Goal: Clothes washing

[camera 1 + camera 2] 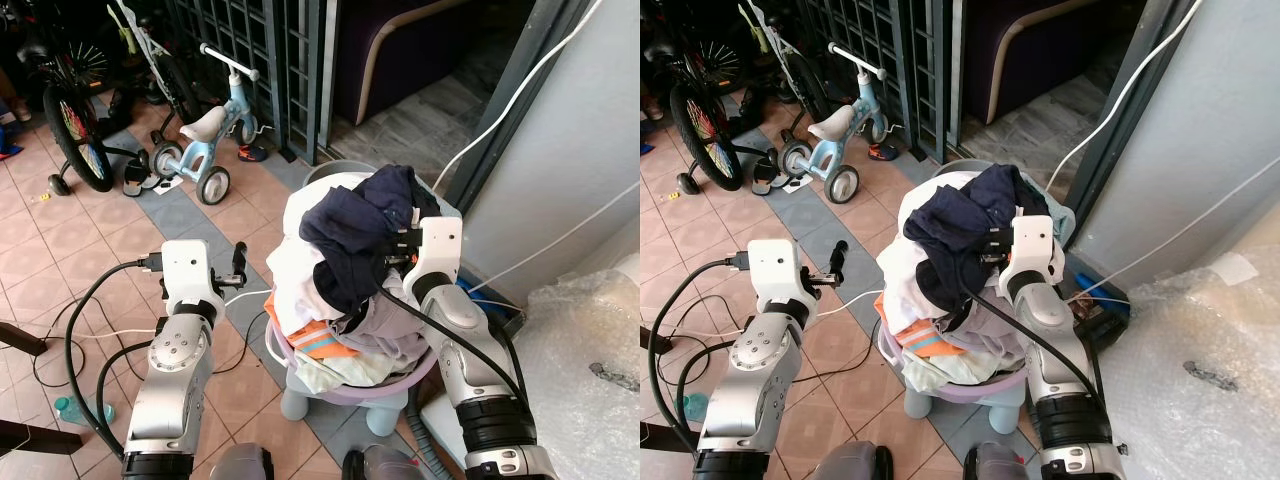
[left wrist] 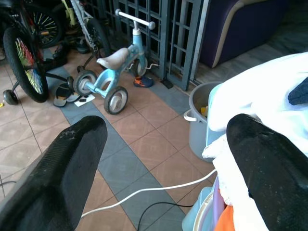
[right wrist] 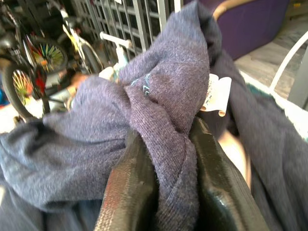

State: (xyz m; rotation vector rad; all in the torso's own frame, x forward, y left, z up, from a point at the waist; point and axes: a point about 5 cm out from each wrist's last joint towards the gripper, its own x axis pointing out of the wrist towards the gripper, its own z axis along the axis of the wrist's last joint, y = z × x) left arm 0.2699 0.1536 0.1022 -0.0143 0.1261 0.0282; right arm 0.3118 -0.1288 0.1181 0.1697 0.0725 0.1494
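The washing is at an early stage, by the look of it — the lilac basket (image 1: 415, 375) is heaped well above its rim with clothes, and no washing machine can be made out. The basket sits on a pale stool (image 1: 375, 410) on the tiled floor (image 1: 90, 250), just beside a grey bucket (image 2: 199, 120) and near a dark metal gate (image 1: 265, 60). The right gripper (image 3: 166, 163) is at the top of the heap, its two black fingers pinched tight on a fold of a dark navy garment (image 1: 355, 235), with the cloth bunched between them and a small white label (image 3: 216, 96) showing just past the pinch. That garment is the only piece taken up so far; white, orange and grey pieces lie beneath it in the basket, so nearly all the load is left to move. The navy garment has no clear direction: it is crumpled, draped over the crown of the pile, with its longer run going roughly from the gate side down toward the robot — one end hangs over the white cloth (image 1: 300, 260) on the left. The left gripper (image 2: 163, 159) hovers to the left of the basket with its fingers wide apart, holding nothing, above a white cable (image 2: 144, 192) on the tiles. A blue tricycle (image 1: 205, 145) and a bicycle (image 1: 75, 125) stand well apart from the work.
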